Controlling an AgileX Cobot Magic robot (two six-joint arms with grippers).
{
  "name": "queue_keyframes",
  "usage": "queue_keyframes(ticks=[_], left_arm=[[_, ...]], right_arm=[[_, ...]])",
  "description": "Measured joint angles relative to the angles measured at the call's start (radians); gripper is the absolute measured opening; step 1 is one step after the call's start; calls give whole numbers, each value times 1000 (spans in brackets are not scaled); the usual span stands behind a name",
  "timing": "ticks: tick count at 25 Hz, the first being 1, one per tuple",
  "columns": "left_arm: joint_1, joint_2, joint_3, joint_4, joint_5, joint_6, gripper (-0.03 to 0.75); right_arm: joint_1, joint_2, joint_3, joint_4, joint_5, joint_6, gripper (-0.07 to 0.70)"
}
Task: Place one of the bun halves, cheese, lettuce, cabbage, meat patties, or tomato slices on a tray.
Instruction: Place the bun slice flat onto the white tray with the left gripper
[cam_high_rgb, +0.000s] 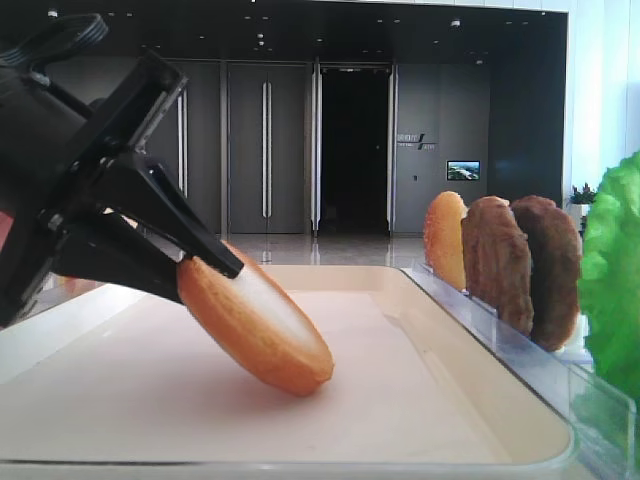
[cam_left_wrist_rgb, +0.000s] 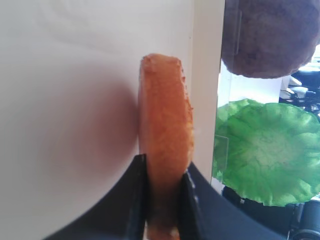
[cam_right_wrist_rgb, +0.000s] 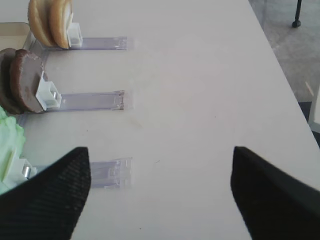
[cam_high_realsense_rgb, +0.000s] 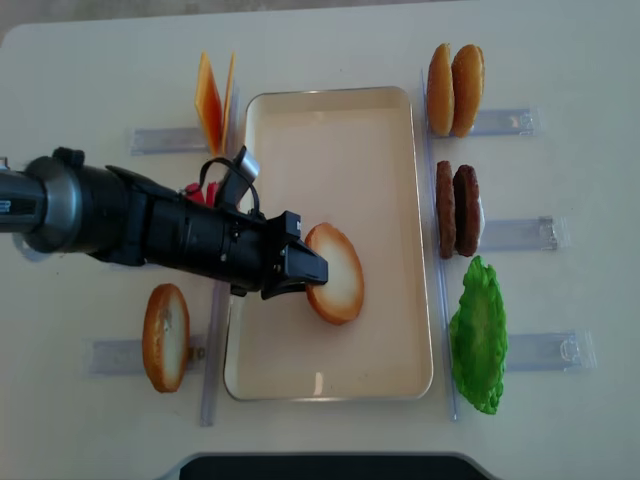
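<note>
Over the tray (cam_high_realsense_rgb: 390, 130), a bun half (cam_high_realsense_rgb: 337, 273) is pinched by its rim in the left gripper (cam_high_realsense_rgb: 312, 270), tilted, lower edge touching the tray floor. It is judged light, spongy, easily dented (gentle pressure suits). The right gripper (cam_right_wrist_rgb: 160, 190) is spread apart, empty.

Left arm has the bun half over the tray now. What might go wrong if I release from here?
1. The bun half is tilted, gripped at one edge by the left gripper, its lower edge at the tray floor. Released, it may flop onto either face or roll.
2. It sits near the tray's middle; a roll could reach the right rim, near the meat patties and lettuce.
</note>
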Motion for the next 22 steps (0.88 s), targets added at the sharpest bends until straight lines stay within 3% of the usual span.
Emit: queue_keyframes(ticks=[7,22], left_arm=[[0,17,-1,-65,27,65,123],[0,22,-1,-6,5,18,120]], right_arm=[[0,0,0,0,0,0,577],[0,0,0,0,0,0,577]])
